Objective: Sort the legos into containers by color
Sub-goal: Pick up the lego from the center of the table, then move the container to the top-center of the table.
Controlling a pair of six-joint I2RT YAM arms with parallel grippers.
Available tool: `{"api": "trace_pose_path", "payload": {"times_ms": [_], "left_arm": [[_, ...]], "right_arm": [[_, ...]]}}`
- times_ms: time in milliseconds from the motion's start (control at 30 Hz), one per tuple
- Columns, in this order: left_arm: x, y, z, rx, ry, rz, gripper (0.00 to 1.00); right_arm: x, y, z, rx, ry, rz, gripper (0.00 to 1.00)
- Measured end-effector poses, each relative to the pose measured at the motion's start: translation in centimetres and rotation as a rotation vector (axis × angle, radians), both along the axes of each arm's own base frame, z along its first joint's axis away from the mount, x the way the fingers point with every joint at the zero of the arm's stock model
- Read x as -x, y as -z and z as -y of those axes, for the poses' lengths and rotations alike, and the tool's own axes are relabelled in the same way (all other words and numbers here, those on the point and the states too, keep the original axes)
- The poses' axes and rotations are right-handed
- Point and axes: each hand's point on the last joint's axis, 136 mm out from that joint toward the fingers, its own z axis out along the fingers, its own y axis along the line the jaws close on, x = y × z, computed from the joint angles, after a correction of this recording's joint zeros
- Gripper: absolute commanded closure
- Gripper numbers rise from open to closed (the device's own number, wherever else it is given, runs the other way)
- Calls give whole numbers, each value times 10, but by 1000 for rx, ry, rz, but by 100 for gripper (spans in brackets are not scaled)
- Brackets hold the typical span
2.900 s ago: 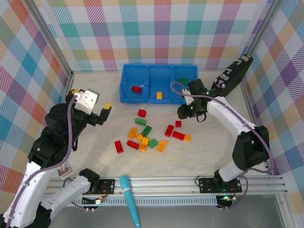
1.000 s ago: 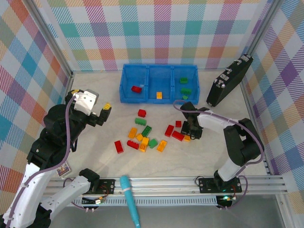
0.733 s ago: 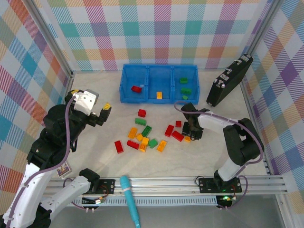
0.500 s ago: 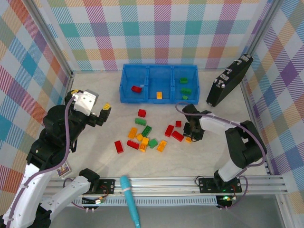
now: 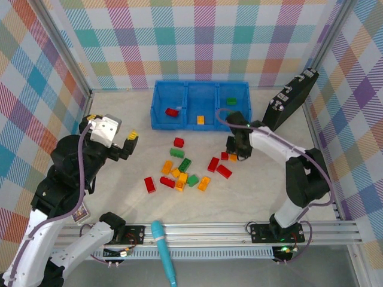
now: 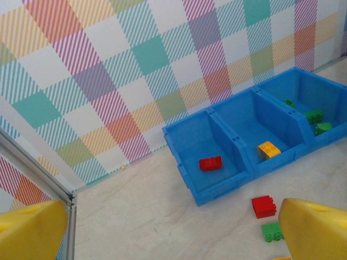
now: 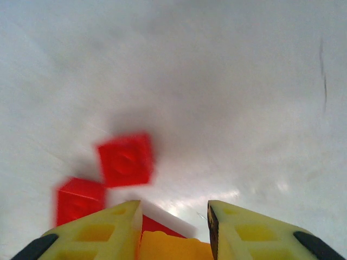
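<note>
r claw point(image 7: 172, 218) is pinched narrow on an orange brick point(image 7: 173, 248), beside the red bricks point(image 7: 126, 160). target: blue bin point(image 5: 173, 125), middle compartment point(image 5: 202, 103), lies beyond and left of the claw. r arm nearer. l claw point(image 6: 173, 227) gapes wide, empty.

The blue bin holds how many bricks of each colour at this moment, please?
Red brick: 1
Orange brick: 1
Green bricks: 3
Total in the bin: 5
</note>
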Motion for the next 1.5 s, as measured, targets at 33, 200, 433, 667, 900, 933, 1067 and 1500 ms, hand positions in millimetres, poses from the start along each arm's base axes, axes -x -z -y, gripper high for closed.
{"api": "trace_pose_path", "payload": {"times_ms": [33,200,433,667,900,933,1067,1500], "left_arm": [[1,-1,-1,1,-1,3,0],[2,-2,-3,1,-11,8,0],[1,-2,-7,-3,-33,10,0],[-2,0,-8,-12,-44,6,0],[-8,4,-6,-28,-49,-13,0],[-8,5,-5,-28,-49,-14,0],[-9,5,-5,-30,-49,-17,0],[-11,8,-3,-35,-43,-30,0]], "right_arm": [[-13,-10,-5,0,-15,32,64],[-87,-64,-32,3,-102,211,64],[-159,-95,-67,19,-225,365,64],[-202,-86,-89,35,-293,442,64],[-224,-53,-104,51,-330,452,64],[-226,-50,-107,55,-341,454,63],[-225,-39,-125,117,-434,480,63],[-215,-15,-175,287,-648,523,61]]}}
